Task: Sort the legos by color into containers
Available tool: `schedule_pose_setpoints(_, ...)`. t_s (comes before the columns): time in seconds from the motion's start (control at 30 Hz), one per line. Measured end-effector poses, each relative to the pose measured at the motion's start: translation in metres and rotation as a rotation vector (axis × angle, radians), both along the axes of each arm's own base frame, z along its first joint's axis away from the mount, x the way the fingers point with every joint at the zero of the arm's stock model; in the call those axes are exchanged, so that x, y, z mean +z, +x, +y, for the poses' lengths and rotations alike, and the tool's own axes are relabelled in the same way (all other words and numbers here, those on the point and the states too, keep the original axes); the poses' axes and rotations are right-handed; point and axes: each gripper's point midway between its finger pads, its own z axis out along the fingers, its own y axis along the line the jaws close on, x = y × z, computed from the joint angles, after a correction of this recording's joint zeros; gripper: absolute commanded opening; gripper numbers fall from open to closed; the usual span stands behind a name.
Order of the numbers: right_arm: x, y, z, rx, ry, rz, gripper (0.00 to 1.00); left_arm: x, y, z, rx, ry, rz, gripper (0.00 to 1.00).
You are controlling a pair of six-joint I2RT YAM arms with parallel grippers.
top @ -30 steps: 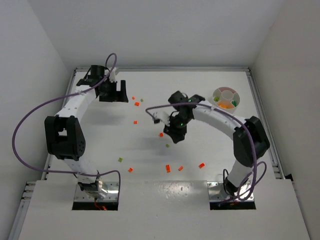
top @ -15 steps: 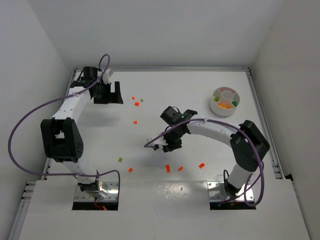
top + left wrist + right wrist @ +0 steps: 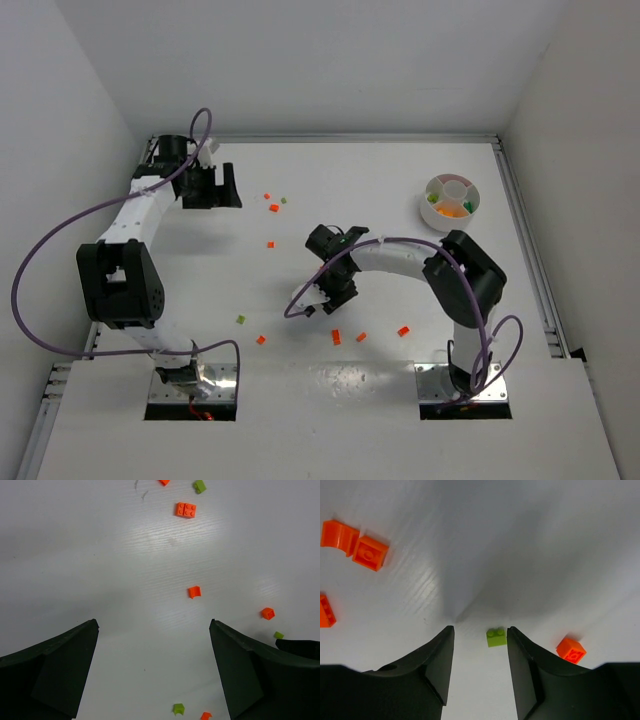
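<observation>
While the right gripper (image 3: 480, 630) is hanging half open and empty over the white table (image 3: 545, 540), the small lime-green two-stud plastic brick (image 3: 496, 637) is lying under the gap between its fingers, nearer one finger, long axis running across the gap; the wide-open left gripper (image 3: 153, 623) is standing well apart.

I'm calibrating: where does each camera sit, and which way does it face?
Top external: above and behind the bases, looking down at the table; both arms show.
Left wrist: on the left arm, facing the table past the open left hand.
Right wrist: on the right arm, facing down at a green lego between the right hand's fingers.
Shared: top and left wrist both show a square orange lego.
</observation>
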Motion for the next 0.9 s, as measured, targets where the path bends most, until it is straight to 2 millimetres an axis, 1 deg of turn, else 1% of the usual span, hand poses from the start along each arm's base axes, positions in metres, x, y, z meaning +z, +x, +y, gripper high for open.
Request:
schedule_pose_setpoints(0.17,0.001,0.006,0.002,0.007,-0.001,-0.023,0.47,0.0,-0.001,-0.002,-0.007,-0.012,0.002,1.0)
schedule_pose_setpoints(0.3,-0.002,0.01,0.006,0.015,-0.002,-0.025,0.4,-0.001,-0.002,-0.002,-0.009,-0.013,0.004,1.0)
schedule_pose_setpoints(0.37,-0.005,0.011,0.006,0.018,-0.009,-0.02,0.39,-0.001,-0.002,-0.003,-0.009,-0.014,0.004,1.0)
schedule_pose_setpoints(0.47,-0.01,0.015,0.005,0.015,-0.022,-0.018,0.39,-0.001,-0.002,-0.002,-0.008,-0.015,0.005,1.0)
schedule_pose_setpoints(0.57,-0.01,0.017,0.005,0.015,-0.027,-0.024,0.39,-0.001,-0.002,-0.002,-0.009,-0.018,0.005,1.0)
schedule_pose_setpoints(0.63,-0.01,0.018,0.005,0.017,-0.03,-0.028,0.42,-0.001,-0.002,-0.002,-0.01,-0.02,0.005,1.0)
schedule_pose_setpoints(0.9,-0.01,0.023,0.001,0.009,-0.037,-0.031,0.42,-0.004,-0.001,0.0,-0.005,-0.027,0.013,1.0)
